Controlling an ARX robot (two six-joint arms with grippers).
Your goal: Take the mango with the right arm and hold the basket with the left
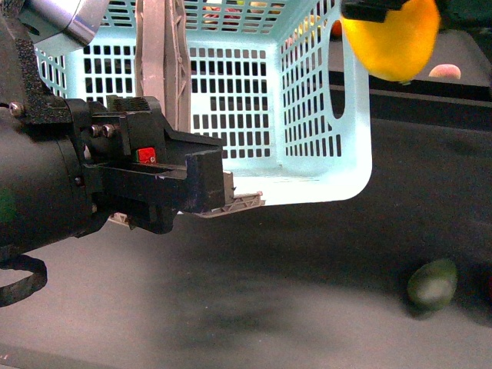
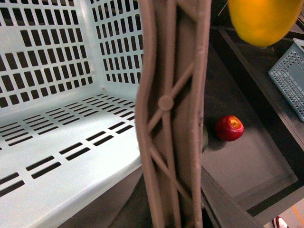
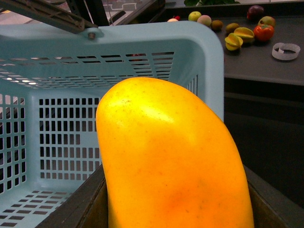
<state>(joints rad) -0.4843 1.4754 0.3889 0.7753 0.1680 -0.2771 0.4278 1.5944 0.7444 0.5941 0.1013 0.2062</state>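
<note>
Left gripper (image 1: 201,178) sits at 9 o'clock in the front view, claw clamped on the grey-brown handle (image 2: 173,118). The strut runs straight through the left wrist view, so the grip looks firm. The basket (image 1: 307,100) hangs off that handle, its floor clear of the dark table (image 1: 307,307) and its open mouth tipped toward the robot. That is probably to present the opening for a drop. Right gripper (image 1: 374,9) is at 1 o'clock, only a black edge of it in the front view. In the right wrist view dark fingers (image 3: 78,209) flank both sides of the fruit, so it is closed on the mango (image 1: 396,42). The mango is in the air, just outside the basket's right-hand wall at rim height, apparently staged for placing; I cannot tell whether it touches the wall. The basket interior looks bare in the left wrist view. Counts: one mango, one basket, one handle gripped; cannot tell if the handle in the right wrist view is a second one. One green fruit (image 1: 432,283) lies on the table at 5 o'clock and one red apple (image 2: 229,128) beside the basket. On the far counter are two star fruits (image 3: 240,38) and one white tape ring (image 3: 285,50).
</note>
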